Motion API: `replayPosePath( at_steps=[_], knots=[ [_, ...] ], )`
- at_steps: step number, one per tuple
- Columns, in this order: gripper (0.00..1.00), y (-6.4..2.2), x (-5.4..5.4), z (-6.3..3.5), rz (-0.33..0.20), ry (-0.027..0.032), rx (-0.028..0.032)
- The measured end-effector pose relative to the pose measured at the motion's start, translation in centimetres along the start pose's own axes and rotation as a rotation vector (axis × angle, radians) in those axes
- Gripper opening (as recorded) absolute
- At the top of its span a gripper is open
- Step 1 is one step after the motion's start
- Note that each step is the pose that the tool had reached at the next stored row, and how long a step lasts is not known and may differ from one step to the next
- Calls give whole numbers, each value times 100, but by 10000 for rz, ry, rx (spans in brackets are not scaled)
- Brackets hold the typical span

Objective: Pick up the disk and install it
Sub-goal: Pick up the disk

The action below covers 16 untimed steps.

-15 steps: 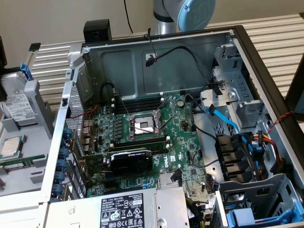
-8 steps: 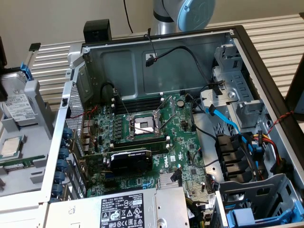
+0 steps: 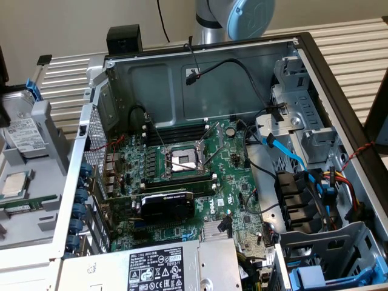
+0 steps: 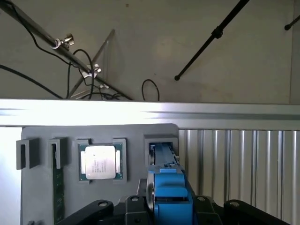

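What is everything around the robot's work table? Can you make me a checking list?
Surface: pale ribbed metal table; grey plastic holder tray on it.
Job's things: flat silver-grey disk with white label and blue frame, standing upright in a holder slot; open metal computer case.
Clutter: square silver processor chip and green memory stick in other slots.
Grippers: black gripper straddles the disk's blue edge.
Cables: blue flat cable, black cable, red and yellow wires inside the case.
Surroundings: beige wall, black stand rods.
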State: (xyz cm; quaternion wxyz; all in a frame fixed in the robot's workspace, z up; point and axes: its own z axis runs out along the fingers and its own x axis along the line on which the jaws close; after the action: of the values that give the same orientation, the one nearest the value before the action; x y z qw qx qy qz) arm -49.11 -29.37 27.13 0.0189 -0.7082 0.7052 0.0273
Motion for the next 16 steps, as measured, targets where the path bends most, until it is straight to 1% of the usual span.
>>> replayPosePath(
  at_steps=[1, 5, 12, 16],
  knots=[
    [37, 0, -1, 0, 1, -10, -1],
    [37, 1, -1, -18, 0, -15, 3],
    [37, 2, -8, -118, -1, -14, 3],
    [37, 3, -14, -198, -2, -14, 24]
  ],
)
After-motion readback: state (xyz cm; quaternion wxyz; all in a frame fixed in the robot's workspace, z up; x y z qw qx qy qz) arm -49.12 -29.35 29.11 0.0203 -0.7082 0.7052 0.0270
